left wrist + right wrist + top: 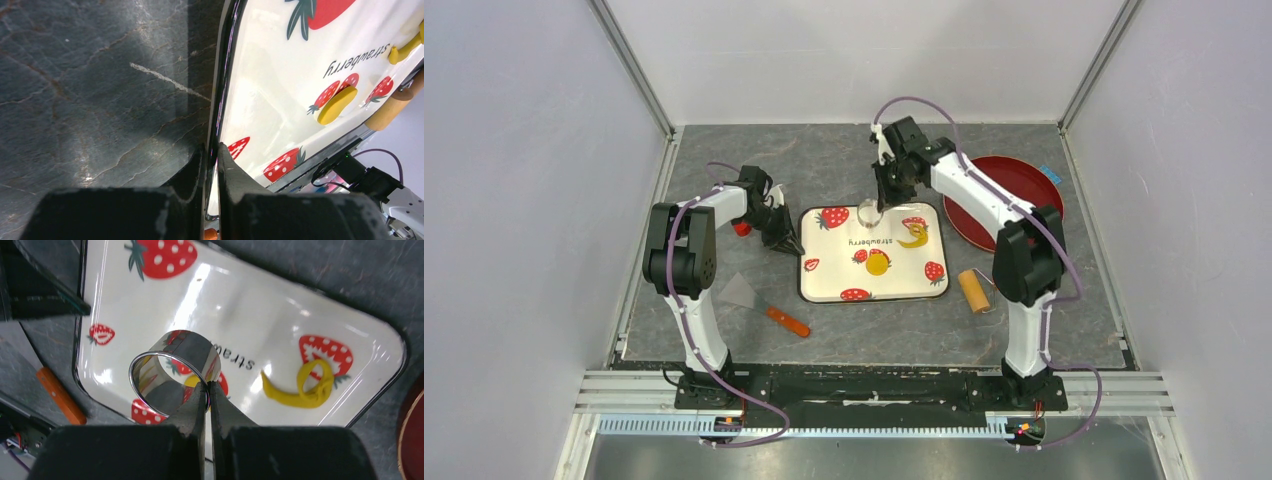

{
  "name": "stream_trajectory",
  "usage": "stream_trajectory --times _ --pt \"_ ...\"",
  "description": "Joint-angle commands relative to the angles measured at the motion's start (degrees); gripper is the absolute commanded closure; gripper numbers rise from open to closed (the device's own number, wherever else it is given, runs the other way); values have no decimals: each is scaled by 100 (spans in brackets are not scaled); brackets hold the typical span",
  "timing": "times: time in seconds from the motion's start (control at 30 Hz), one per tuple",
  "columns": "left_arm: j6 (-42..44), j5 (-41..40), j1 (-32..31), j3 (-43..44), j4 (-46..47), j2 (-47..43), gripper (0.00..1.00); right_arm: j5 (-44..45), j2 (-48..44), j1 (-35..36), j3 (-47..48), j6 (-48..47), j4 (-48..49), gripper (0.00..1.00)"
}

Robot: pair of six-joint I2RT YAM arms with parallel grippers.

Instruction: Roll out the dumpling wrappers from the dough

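Observation:
A white strawberry-print tray (829,282) lies mid-table. On it sit a round yellow dumpling wrapper (878,263) and a yellow crescent dough scrap (914,238); both show in the left wrist view, the wrapper (338,104) and the scrap (406,49), and the scrap in the right wrist view (305,389). My right gripper (208,389) is shut on the wall of a metal ring cutter (170,375), held above the tray's far middle (870,213). My left gripper (212,150) is shut on the tray's left rim (220,100). The wrapper is mostly hidden behind the cutter in the right wrist view.
A tan wooden roller (973,290) lies right of the tray. A dark red plate (1002,200) sits at the back right. A metal scraper with an orange handle (766,305) lies front left of the tray. A small red object (741,228) sits by the left gripper.

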Motion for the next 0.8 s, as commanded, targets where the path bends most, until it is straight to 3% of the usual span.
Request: stream_trajectory --times 0.0,0.2,0.77 --pt "60 46 -45 67 80 126 98 3 678 -278 1130 -182 -328 100" --pt "61 64 -45 67 77 98 98 -136 1390 -682 2111 16 -361 100" --pt "59 90 -45 72 87 103 98 -46 2108 -1362 1961 486 588 99"
